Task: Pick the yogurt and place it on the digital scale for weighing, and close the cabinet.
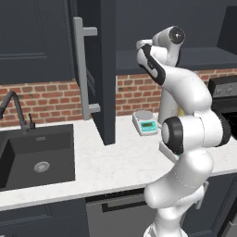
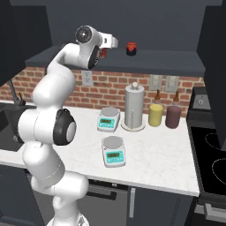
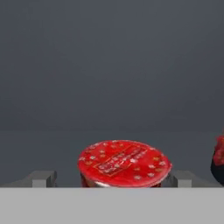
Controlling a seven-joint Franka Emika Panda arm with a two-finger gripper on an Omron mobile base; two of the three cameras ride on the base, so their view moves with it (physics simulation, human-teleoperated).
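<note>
The gripper (image 3: pixel 111 177) sat inside the open cabinet (image 1: pixel 107 69), its two grey fingertips (image 3: pixel 43 178) flanking the yogurt (image 3: pixel 124 163) on either side; whether they pressed the cup could not be told. The hand view alone showed the yogurt's red printed lid from close above, and at its right edge a sliver of the squat red-and-black item (image 3: pixel 218 158).

From the right base view the gripper (image 2: pixel 106 47) reached onto the cabinet shelf (image 2: pixel 167 59), a trace of red at its tip, with the squat red-and-black item (image 2: pixel 131 48) standing nearby on the same shelf. That view also took in two scales on the white counter (image 2: pixel 167 163): the digital scale (image 2: pixel 109 118), turned diagonally near the paper towel holder (image 2: pixel 134 107), and a look-alike scale (image 2: pixel 114 151) set square in front of it.

The left base view showed the cabinet door (image 1: pixel 99 65) swung wide, its grey bar handle (image 1: pixel 82 65) facing out, beside the sink (image 1: pixel 37 155).
</note>
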